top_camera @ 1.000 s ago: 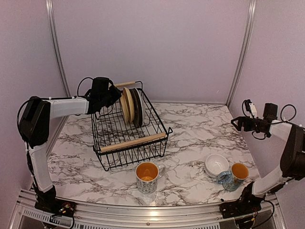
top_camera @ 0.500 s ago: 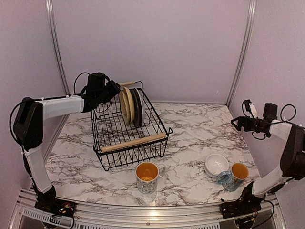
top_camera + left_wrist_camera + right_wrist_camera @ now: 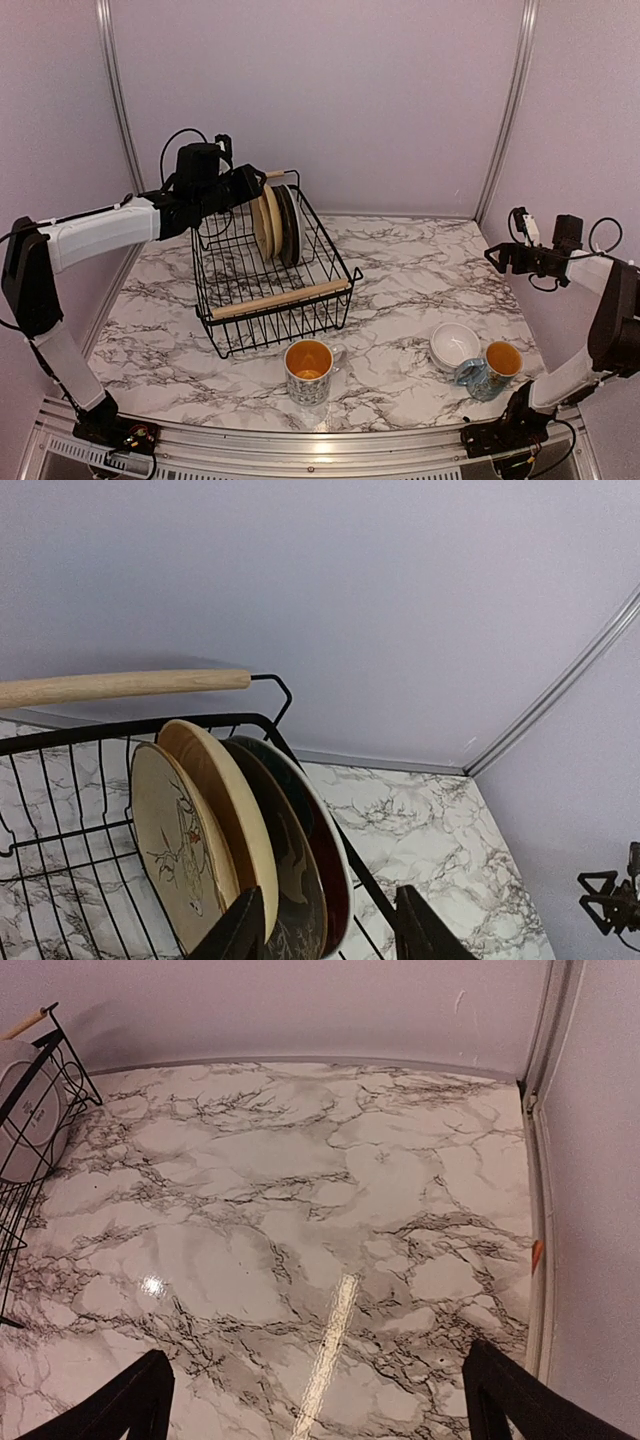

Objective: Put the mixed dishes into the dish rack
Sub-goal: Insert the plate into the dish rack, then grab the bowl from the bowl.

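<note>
The black wire dish rack (image 3: pixel 300 300) with wooden handles stands at the left middle. Several plates (image 3: pixel 276 222) stand upright at its far end. In the left wrist view they are a pale reindeer plate (image 3: pixel 178 832), a tan plate (image 3: pixel 222 790), a dark plate (image 3: pixel 296 880) and a red-faced plate (image 3: pixel 330 845). My left gripper (image 3: pixel 252 185) hovers open and empty just left of the plates; it also shows in the left wrist view (image 3: pixel 330 935). One orange-lined mug (image 3: pixel 308 371) stands in front of the rack. Another mug (image 3: pixel 492 368) touches stacked white bowls (image 3: pixel 454 345) at the front right. My right gripper (image 3: pixel 495 258) is open and empty, high at the right.
The rack's far handle (image 3: pixel 120 686) shows in the left wrist view. The right wrist view shows bare marble (image 3: pixel 300 1190), the rack's corner (image 3: pixel 30 1160) at the left, and the right wall rail (image 3: pixel 545 1160). The back wall stands close behind the rack.
My left arm has lifted and swung toward the front, so the gripper now sits higher by the plates' top edge. The right arm and the dishes have not moved.
</note>
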### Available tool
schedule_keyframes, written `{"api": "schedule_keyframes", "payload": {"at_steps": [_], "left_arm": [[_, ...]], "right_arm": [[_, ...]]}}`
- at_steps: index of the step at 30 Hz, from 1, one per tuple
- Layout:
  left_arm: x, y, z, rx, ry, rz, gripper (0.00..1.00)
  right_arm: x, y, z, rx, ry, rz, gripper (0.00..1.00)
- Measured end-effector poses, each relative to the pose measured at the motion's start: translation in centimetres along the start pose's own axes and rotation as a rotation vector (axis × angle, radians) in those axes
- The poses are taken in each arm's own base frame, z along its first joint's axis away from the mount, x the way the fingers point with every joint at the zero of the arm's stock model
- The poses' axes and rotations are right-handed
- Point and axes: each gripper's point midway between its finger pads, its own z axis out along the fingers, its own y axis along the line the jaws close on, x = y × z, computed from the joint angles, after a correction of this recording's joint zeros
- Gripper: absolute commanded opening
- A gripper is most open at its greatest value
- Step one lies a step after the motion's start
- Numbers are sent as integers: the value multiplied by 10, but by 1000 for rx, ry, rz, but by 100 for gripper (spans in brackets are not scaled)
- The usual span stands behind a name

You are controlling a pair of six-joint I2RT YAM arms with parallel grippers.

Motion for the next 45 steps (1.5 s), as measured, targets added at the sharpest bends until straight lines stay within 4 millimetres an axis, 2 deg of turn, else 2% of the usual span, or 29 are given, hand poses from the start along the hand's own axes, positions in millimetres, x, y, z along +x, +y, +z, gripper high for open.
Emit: {"api": "schedule_keyframes", "payload": {"at_steps": [3,6,10,13,15,20,22,26,29,32,34,38,42,45], "left_arm": [[22,-9,-11,17,67,77,40],[45,-5,-25,15,132,144,39],[71,-10,-59,45,185,256,41],[85,-42,-97,143,202,354,41],[84,-70,-123,227,186,409,42],[81,-118,-174,372,168,509,43],[84,-131,-186,402,185,546,42],[101,-146,-201,429,252,628,42],[125,-154,-204,431,315,705,41],[155,-166,-207,444,379,783,41],[176,-175,-210,455,418,839,41],[212,-190,-217,483,464,921,41],[240,-197,-221,494,496,967,42],[263,-195,-218,480,531,989,42]], "right_arm": [[-1,-2,0,13,-1,1,98],[-5,-5,-2,35,-12,6,98],[-9,-3,-5,30,-22,8,98],[-11,-2,-4,7,-24,24,97],[-13,-3,-2,-16,-26,39,94],[-13,-2,-4,-60,-31,54,89],[-18,3,-8,-72,-43,35,86],[-33,20,-26,-92,-82,-28,81],[-42,32,-35,-122,-74,-114,75],[-45,44,-36,-161,-37,-217,72],[-37,54,-34,-189,0,-270,72],[-6,77,-25,-245,123,-375,72],[40,102,-14,-302,275,-480,75],[71,109,-11,-327,378,-520,76]]}}
